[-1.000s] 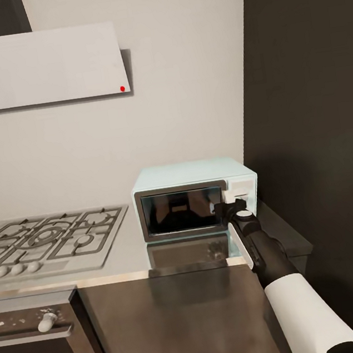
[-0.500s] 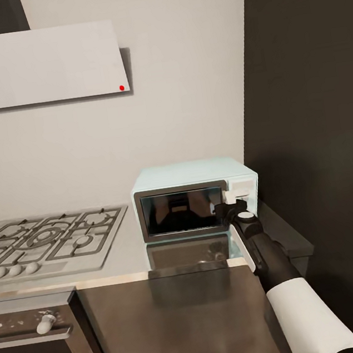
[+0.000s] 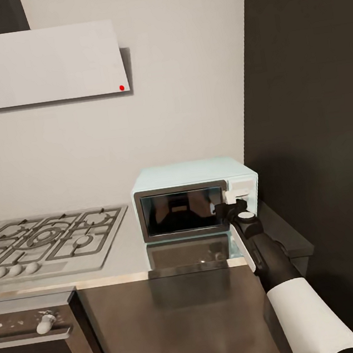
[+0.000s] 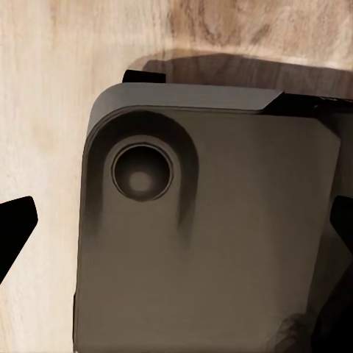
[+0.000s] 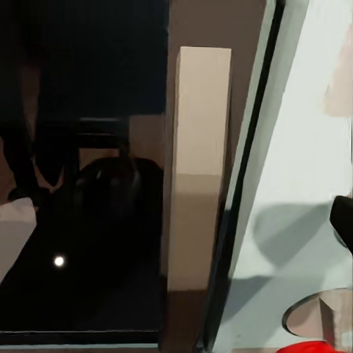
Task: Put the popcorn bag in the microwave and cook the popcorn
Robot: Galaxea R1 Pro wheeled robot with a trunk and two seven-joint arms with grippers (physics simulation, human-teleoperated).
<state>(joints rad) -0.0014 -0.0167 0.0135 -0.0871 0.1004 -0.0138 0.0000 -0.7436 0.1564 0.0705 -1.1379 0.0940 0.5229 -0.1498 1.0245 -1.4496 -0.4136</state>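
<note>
Head view: my right gripper (image 3: 229, 207) sits against the microwave (image 3: 196, 203) at the door's right edge; I can't tell its jaw spacing. Right wrist view: the door handle (image 5: 197, 198) is straight ahead. Left wrist view: left fingertips (image 4: 15, 232) spread over a grey base (image 4: 213, 243).

We see the microwave (image 3: 193, 181) w/ a smooth matt mint shell & glossy dark glass door. The countertop (image 3: 131, 250) looks like polished steel, mirror-like at its front edge. Gas hob (image 3: 51, 242): matt grey metal. Hood (image 3: 43, 66): flat matt white. Floor (image 4: 44, 110) is pale wood grain.
</note>
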